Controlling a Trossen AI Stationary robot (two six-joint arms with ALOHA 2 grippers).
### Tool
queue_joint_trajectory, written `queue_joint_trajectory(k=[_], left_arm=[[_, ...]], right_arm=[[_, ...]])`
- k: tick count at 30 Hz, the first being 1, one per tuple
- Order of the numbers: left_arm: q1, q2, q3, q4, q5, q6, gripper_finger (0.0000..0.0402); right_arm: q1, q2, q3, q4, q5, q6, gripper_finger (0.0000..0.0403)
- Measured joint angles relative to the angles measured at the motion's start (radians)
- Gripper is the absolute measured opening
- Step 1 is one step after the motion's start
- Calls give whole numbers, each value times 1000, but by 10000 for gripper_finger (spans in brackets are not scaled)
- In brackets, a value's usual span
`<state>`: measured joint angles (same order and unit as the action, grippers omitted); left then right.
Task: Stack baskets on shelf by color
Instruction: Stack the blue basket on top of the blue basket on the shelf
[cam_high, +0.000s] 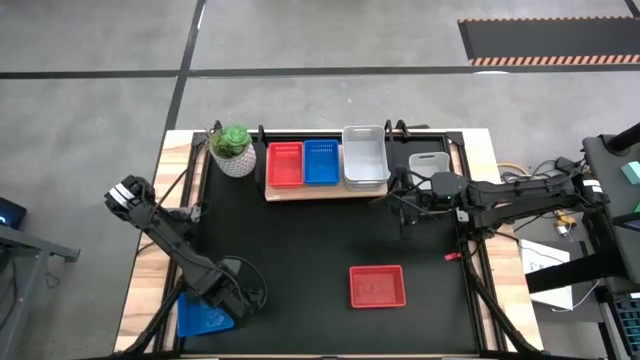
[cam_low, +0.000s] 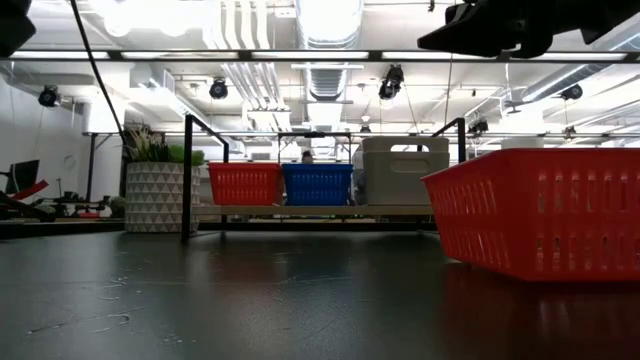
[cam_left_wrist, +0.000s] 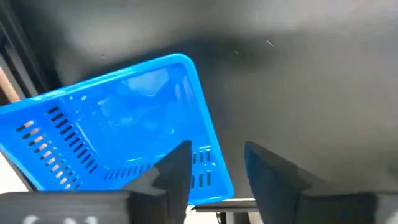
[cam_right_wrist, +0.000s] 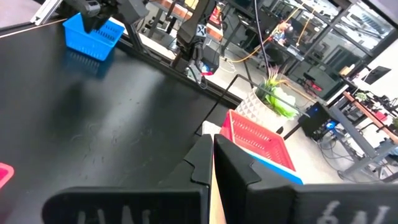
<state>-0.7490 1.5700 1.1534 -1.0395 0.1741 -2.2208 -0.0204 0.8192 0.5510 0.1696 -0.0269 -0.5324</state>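
Note:
On the light-wood shelf (cam_high: 300, 192) at the far edge stand a red basket (cam_high: 285, 164), a blue basket (cam_high: 321, 162) and a taller grey basket (cam_high: 365, 155). Another grey basket (cam_high: 430, 160) lies right of the shelf. A lone red basket (cam_high: 377, 286) sits near the table's near edge. At the near left corner, my left gripper (cam_high: 222, 300) is open around the wall of another blue basket (cam_high: 203, 316). My right gripper (cam_high: 403, 200) hovers shut and empty by the shelf's right end. My left gripper (cam_left_wrist: 214, 149) straddles the blue basket's slotted side wall near a corner (cam_left_wrist: 205, 163), with one finger (cam_left_wrist: 177, 171) inside the tray and the other outside. The fingers come from above. In the right wrist view the blue basket (cam_right_wrist: 93, 32) rests on the tabletop.
A white plant pot (cam_high: 235, 152) stands left of the shelf. A black frame rail runs round the tabletop. The black middle of the table (cam_high: 320, 240) lies between the shelf and the lone red basket, which fills the right foreground (cam_low: 540, 225) in the low view.

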Motion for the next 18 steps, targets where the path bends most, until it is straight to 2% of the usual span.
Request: queue_joint_trajectory(k=[6, 18], left_arm=[[0, -1, -17, 13, -13, 2, 166], [1, -2, -148, 168, -19, 1, 161]], right_arm=[[0, 0, 0, -1, 0, 0, 9], [0, 0, 0, -9, 0, 1, 9]])
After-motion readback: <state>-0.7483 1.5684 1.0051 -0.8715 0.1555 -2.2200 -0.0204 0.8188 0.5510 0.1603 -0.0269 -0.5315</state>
